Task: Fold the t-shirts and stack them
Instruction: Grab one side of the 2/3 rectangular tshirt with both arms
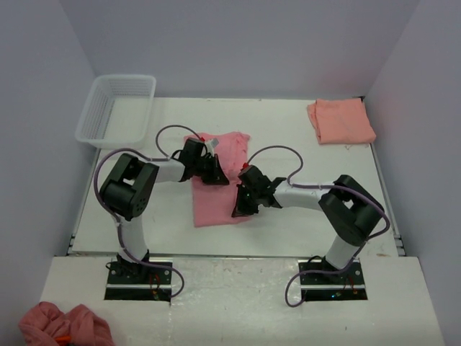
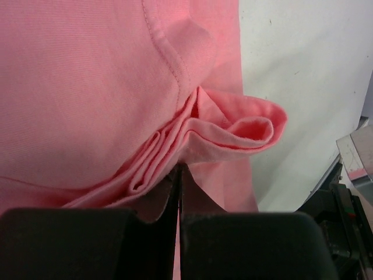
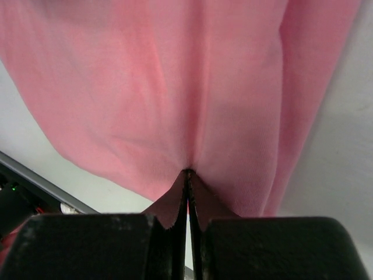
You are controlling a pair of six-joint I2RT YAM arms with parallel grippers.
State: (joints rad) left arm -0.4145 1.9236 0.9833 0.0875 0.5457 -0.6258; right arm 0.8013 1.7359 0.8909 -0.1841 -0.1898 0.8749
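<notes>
A rose-pink t-shirt point(image 1: 212, 202) lies partly folded in a long strip at the middle of the table. My left gripper point(image 1: 213, 175) is at its upper part, shut on a bundle of folded layers at the shirt's edge point(image 2: 178, 169); a stitched hem point(image 2: 166, 58) runs above the pinch. My right gripper point(image 1: 242, 207) is at the strip's lower right edge, shut on a pinch of the same pink cloth point(image 3: 187, 172), which lies on the table. A paler salmon-orange t-shirt point(image 1: 341, 120) lies folded at the back right corner, away from both grippers.
A white plastic basket point(image 1: 126, 77) stands at the back left corner. A crumpled pink cloth heap point(image 1: 65, 326) lies on the near ledge, left of the left arm's base. White walls close in the table point(image 1: 302, 223) on three sides.
</notes>
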